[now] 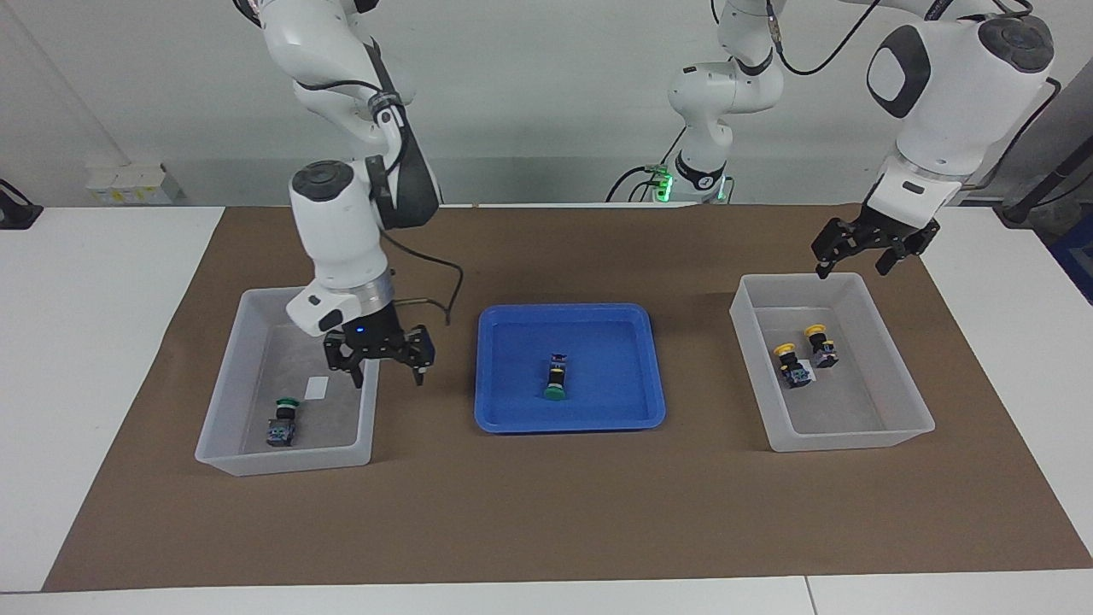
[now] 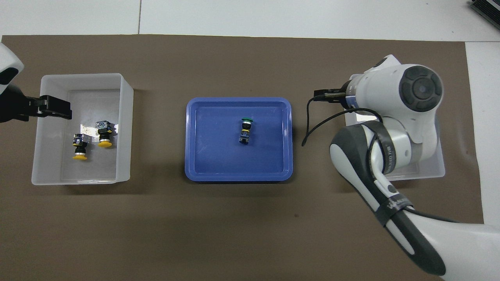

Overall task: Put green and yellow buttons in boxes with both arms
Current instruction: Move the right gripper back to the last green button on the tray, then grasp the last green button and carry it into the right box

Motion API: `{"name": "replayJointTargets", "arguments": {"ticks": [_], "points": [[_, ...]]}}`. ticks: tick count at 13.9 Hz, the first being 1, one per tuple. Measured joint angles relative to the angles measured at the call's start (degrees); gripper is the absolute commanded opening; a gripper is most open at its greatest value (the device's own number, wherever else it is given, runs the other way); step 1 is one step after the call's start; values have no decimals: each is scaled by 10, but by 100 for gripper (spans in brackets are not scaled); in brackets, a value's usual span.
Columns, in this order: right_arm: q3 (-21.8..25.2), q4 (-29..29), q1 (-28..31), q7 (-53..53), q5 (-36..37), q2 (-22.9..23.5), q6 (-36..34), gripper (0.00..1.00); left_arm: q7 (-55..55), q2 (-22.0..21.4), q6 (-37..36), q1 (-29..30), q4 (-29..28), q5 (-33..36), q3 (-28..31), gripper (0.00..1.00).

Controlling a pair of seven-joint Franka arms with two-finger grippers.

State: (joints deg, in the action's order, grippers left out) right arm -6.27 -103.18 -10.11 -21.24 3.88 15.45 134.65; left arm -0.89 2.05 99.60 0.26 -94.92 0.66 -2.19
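Two yellow buttons (image 1: 790, 362) (image 1: 822, 344) lie in the box (image 1: 854, 437) at the left arm's end; they also show in the overhead view (image 2: 79, 146) (image 2: 104, 135). My left gripper (image 1: 854, 265) is open and empty above that box's (image 2: 124, 117) outer side. One green button (image 1: 283, 422) lies in the box (image 1: 282, 461) at the right arm's end. My right gripper (image 1: 386, 366) is open and empty over that box, by its wall beside the tray. The other green button (image 1: 556, 379) (image 2: 246, 130) lies on its side in the blue tray (image 1: 570, 422).
The blue tray (image 2: 238, 177) sits mid-table between the two boxes on a brown mat (image 1: 546, 512). In the overhead view my right arm (image 2: 390, 128) covers most of its box (image 2: 434, 168), and the button inside is hidden. A small white label (image 1: 317, 388) lies in that box.
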Motion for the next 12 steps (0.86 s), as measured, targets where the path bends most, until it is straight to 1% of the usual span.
{"name": "replayJointTargets", "arguments": {"ticks": [2,5,7,9,10,12], "points": [[0,17,-46,-62,0,9,-13,100,0,0,0,0,0,0,0,100],[0,57,-104,-125,9,50,-20,99,0,0,0,0,0,0,0,100],[1,79,-142,-175,43,92,-20,94,0,0,0,0,0,0,0,100],[1,102,-171,-235,95,130,-20,92,0,0,0,0,0,0,0,100],[1,110,-179,-248,107,144,-20,87,0,0,0,0,0,0,0,100],[1,118,-190,-253,111,162,-19,80,0,0,0,0,0,0,0,100]]}}
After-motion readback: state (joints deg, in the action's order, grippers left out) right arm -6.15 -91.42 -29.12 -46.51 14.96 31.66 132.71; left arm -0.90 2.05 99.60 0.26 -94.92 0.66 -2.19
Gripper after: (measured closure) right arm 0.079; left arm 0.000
